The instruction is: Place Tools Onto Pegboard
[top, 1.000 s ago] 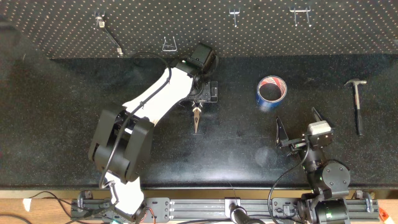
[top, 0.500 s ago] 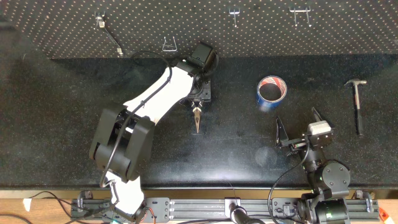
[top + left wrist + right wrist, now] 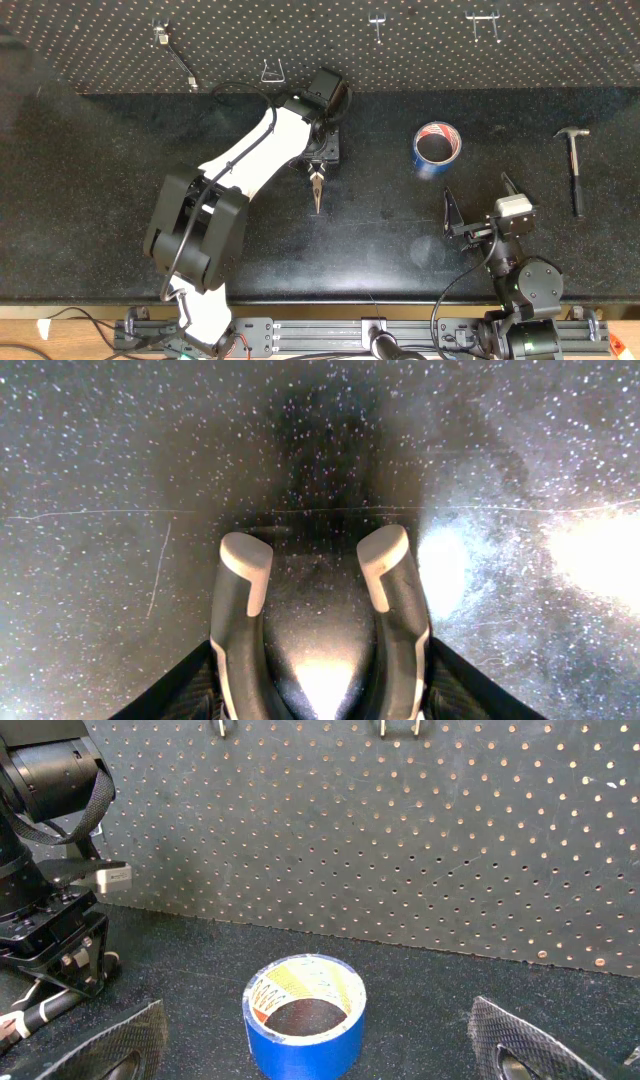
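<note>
Pliers (image 3: 317, 190) lie mid-tabletop (image 3: 100, 200), nose toward the arm bases, left pincer (image 3: 318, 682) clamped across the 2 handles. Stiff, fairly heavy steel; the cushioned grips should hold well. Right pincer (image 3: 480, 200) spread apart near the tape roll (image 3: 305, 1015)

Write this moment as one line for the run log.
left gripper: shut on pliers | right gripper: open, facing tape | hammer: lying on table

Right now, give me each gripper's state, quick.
Left gripper: shut on the handles of the pliers.
Right gripper: open, holding nothing.
</note>
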`<state>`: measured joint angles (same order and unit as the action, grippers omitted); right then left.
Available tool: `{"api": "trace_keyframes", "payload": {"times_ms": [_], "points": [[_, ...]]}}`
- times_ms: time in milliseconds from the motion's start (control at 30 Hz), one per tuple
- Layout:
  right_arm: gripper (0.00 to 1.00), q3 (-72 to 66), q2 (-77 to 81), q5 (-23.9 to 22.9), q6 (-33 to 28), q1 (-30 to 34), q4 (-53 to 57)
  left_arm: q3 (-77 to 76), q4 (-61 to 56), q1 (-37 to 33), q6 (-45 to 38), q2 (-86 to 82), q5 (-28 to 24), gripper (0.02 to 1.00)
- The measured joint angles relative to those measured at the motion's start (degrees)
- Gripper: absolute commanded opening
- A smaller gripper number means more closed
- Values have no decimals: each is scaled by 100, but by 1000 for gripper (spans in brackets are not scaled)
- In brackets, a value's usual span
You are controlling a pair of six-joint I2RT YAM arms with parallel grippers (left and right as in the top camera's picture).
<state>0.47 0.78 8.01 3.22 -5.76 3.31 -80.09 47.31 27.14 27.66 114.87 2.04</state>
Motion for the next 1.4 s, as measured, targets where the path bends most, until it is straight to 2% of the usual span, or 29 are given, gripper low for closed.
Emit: {"api": "trace_keyframes", "payload": {"times_ms": [200, 333, 400, 500, 600, 700, 833, 967, 1133, 1400], "points": [[982, 0, 0, 0, 0, 0, 0, 15, 105, -35, -2, -365, -129, 25], [982, 0, -7, 0, 0, 0, -2, 20, 1021, -313, 0, -2234, -155, 29], [982, 0, -4, 0, 0, 0, 0, 24, 1641, -435, 0, -3036, 44, 29], [982, 0, -7, 0, -2, 0, -2, 251, 1781, -573, 0, -4332, 699, 27], [982, 0, -7, -4, 0, 0, 0, 1742, 435, -678, -9, -5532, 1305, 25], [982, 0, -4, 0, 0, 0, -2, 3128, -1676, -431, -205, -5794, 1917, 25], [982, 0, -4, -2, 0, 0, 0, 3414, -4680, -352, -503, -4942, 2531, 27], [982, 0, -4, -2, 0, 0, 0, 3416, -7027, -345, -1056, -4044, 2750, 27], [982, 0, -4, 0, 0, 0, -2, 3416, -7744, -374, -1244, -3248, 2796, 27], [982, 0, -4, 0, 0, 0, -2, 3416, -8122, -507, -1604, -3128, 2796, 25]]}}
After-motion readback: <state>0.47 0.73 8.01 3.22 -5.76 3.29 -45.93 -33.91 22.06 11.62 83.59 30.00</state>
